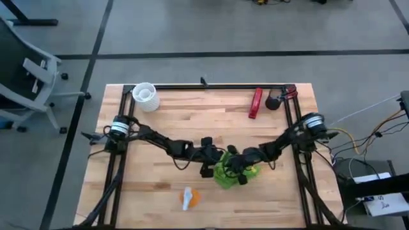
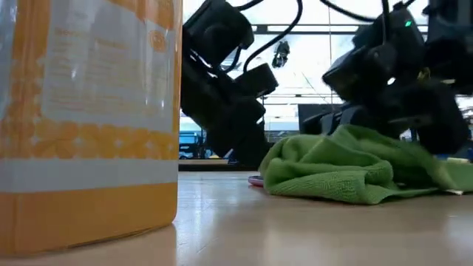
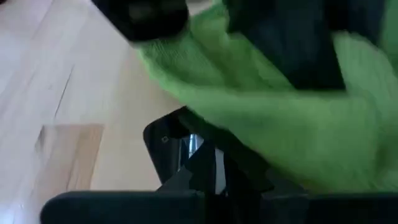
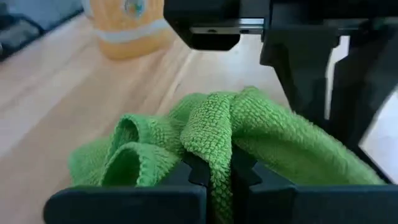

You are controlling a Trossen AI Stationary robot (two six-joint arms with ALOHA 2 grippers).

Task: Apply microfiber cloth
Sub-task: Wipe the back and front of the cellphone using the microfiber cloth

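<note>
Right gripper (image 4: pixel 211 180): fingers pinched together on a raised fold of the microfiber cloth (image 4: pixel 249 143), the fabric bunched between the two pads. Its arm reaches from the right edge of the table (image 1: pixel 160 191) inward and toward the front, bent low, with the wrist angled down over the cloth.

Left gripper (image 1: pixel 206 161): set just beside the cloth on its left side, low over the wood. Its arm mirrors the other, stretching from the left edge toward the middle in a shallow sag. Whether its fingers are parted or closed cannot be told; its own wrist view is filled by green fabric and by a black phone (image 3: pixel 186 155) that lies partly under the cloth.

Microfiber cloth (image 1: pixel 229 172): lime green, crumpled in a heap at the front middle of the table, between the two grippers. From table height it shows as a rumpled mound (image 2: pixel 347 170) resting on the wood with both dark grippers behind and above it.

Spray bottle (image 1: pixel 188 198): orange and white, on the table in front of the cloth and to its left, apart from it.

White cup (image 1: pixel 145 96): near the far left corner.

Red object (image 1: pixel 255 103): long and narrow, near the far right corner, with a dark round item (image 1: pixel 273 102) just beside it.
</note>
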